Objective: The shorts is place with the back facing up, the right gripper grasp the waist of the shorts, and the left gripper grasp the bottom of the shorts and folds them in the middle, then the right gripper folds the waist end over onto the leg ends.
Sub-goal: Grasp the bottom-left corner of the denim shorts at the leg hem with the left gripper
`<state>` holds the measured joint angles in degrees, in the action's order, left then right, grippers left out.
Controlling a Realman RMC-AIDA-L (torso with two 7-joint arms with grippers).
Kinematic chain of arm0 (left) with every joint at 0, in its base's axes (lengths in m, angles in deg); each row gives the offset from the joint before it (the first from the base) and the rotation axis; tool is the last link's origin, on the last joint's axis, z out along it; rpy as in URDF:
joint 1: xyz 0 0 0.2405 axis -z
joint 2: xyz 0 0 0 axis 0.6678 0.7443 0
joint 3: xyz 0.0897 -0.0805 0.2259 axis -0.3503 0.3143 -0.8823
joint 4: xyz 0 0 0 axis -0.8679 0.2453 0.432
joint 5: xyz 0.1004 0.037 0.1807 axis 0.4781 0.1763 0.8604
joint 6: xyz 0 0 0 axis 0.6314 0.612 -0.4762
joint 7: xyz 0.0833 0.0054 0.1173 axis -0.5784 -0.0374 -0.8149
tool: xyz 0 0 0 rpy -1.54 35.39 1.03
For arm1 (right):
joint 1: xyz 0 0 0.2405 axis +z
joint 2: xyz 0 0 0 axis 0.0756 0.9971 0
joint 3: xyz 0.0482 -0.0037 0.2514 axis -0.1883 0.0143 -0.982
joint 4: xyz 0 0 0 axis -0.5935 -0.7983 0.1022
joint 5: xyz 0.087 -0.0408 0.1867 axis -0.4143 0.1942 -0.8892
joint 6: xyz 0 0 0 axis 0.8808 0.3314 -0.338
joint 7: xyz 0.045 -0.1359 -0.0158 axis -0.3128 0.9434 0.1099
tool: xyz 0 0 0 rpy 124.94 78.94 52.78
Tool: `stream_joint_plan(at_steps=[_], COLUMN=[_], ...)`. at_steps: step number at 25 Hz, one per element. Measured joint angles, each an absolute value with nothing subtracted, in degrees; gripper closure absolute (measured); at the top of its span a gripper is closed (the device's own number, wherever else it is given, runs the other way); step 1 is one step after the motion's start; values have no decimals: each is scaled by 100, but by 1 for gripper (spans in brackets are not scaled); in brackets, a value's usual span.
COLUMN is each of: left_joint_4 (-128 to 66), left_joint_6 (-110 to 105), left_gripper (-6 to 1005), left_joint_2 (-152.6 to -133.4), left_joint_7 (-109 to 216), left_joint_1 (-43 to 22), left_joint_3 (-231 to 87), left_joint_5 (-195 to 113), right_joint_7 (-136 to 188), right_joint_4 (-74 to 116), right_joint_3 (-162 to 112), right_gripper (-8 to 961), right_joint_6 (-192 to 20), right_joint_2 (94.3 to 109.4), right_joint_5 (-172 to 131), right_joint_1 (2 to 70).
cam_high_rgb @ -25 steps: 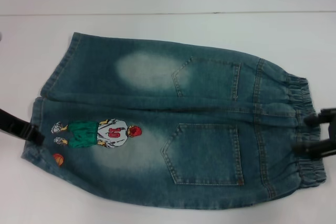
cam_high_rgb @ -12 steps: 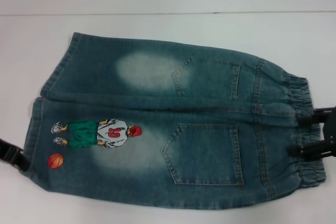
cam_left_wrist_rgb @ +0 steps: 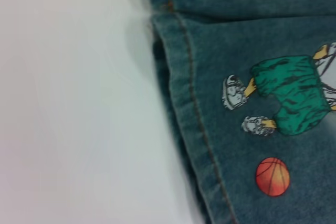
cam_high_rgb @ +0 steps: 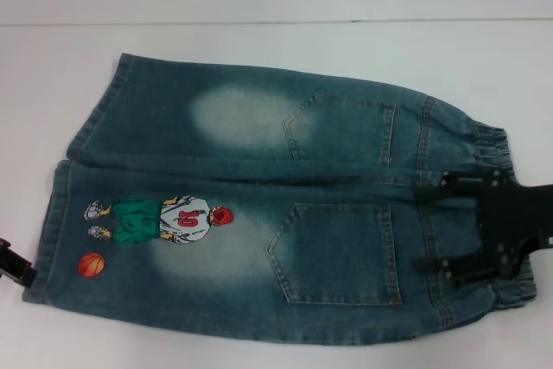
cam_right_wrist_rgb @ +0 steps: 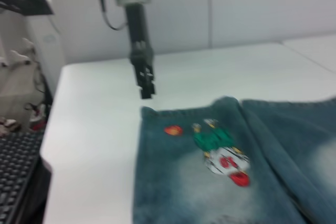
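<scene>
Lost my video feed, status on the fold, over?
Right gripper open over the waist. Left gripper off the bottom hem, above the table. Shorts flat, unfolded. Nothing in the way.

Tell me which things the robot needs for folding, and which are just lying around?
Needed: the shorts, their waist and leg ends, the right gripper over the waist, the left gripper by the hem.

Lying about: keyboard beside the table.
</scene>
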<state>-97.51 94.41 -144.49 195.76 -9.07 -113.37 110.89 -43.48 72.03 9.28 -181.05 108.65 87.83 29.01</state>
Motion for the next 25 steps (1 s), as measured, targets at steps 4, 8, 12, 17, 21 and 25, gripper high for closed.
stream_joint_plan(at_steps=[4, 8, 12, 17, 21, 25], left_joint_4=[-9708, -9641, -9509, -9165, -9016, -9008], left_joint_6=[9444, 9445, 9348, 9227, 9190, 9158], left_gripper=[582, 506, 465, 318, 216, 207], left_joint_2=[-14368, -14332, -14330, -14316, -14318, -14348], left_joint_7=[19811, 19965, 20133, 20212, 20224, 20282], left_joint_1=[-935, -948, -953, -910, -874, -837], left_joint_3=[-11435, -11474, -11678, -11723, -11695, -11684], left_joint_5=[11097, 11102, 11104, 11105, 11100, 11094], right_joint_7=[-3988, -3845, -3633, -3516, -3499, -3499], right_joint_4=[6909, 6770, 6685, 6541, 6522, 6519], right_joint_3=[934, 950, 1002, 1021, 1022, 1020], right_gripper=[39, 39, 39, 39, 39, 39], right_joint_6=[-18144, -18144, -18169, -18126, -18088, -18016], right_joint_2=[10864, 10864, 10864, 10864, 10865, 10865], right_joint_5=[8758, 8757, 8755, 8761, 8763, 8762], right_joint_1=[2990, 3064, 3101, 3161, 3178, 3181])
